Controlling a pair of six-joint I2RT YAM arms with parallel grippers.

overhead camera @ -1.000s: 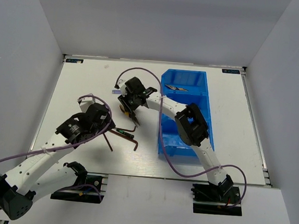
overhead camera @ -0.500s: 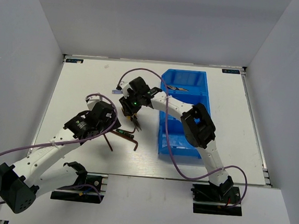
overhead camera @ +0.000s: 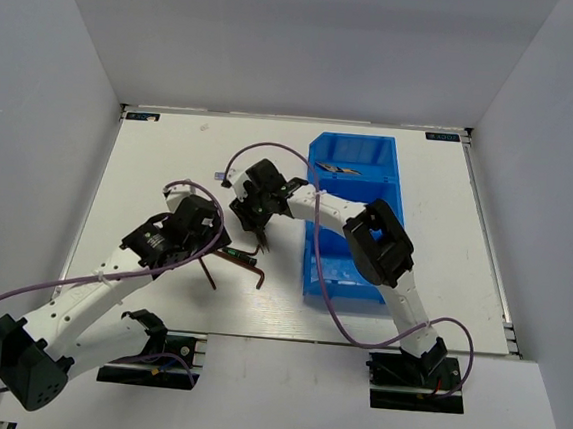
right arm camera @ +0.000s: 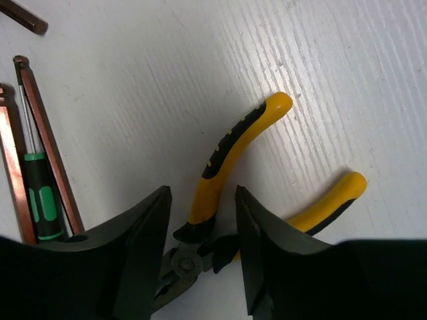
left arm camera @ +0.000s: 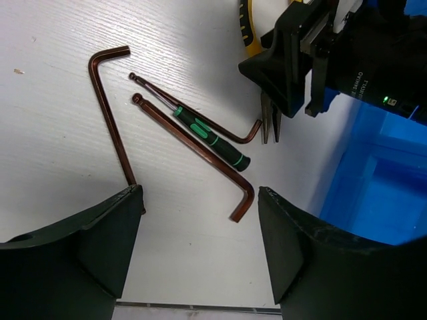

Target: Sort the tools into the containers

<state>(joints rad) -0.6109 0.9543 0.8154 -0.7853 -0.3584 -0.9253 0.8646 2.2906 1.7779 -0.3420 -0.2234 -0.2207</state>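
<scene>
At the centre of the desk [overhead camera: 161, 153], pliers [right arm camera: 223, 150]: one handle lay between the parted fingers of my right gripper [right arm camera: 202, 197]; closing near the pivot looked steadiest.
Left gripper [left arm camera: 199, 195]: spread, empty.

White links [overhead camera: 88, 303]; black joints [overhead camera: 374, 242] and jaws; purple cables [overhead camera: 272, 147]; black bases [overhead camera: 417, 385].

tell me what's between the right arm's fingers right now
One yellow handle of the pliers, with gaps to both fingers. The right wrist view shows it.
</scene>
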